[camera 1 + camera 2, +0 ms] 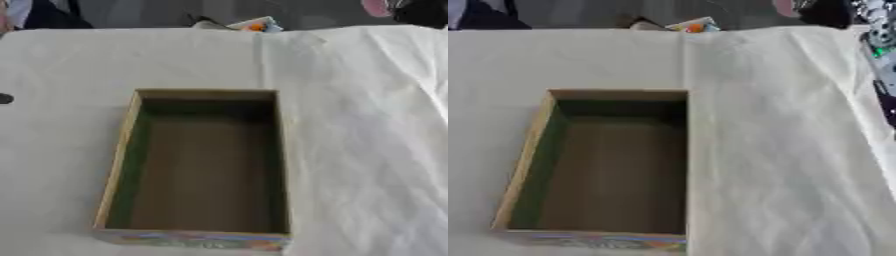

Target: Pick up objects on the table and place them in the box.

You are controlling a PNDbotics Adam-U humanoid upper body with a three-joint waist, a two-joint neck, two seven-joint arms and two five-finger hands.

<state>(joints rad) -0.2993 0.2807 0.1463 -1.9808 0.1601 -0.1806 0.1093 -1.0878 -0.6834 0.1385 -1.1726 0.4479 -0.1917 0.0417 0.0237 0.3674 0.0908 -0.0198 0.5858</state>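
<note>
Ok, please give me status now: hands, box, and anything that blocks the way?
One hand partly in view at the right edge. Box open on the white cloth, nothing visible inside. Small dark thing at the cloth's left edge. Nothing blocking the box.

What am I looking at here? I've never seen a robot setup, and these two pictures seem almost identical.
Both pictures come from a stereo camera in a humanoid robot's head, looking down at its work; they are its left and right eyes, so they nearly match. A table under a white cloth carries an open cardboard box, which looks empty inside. A small dark thing lies near the left edge, and something colourful sits at the far edge. No robot hand shows clearly, so it's hard to tell whether anything is held.
</note>
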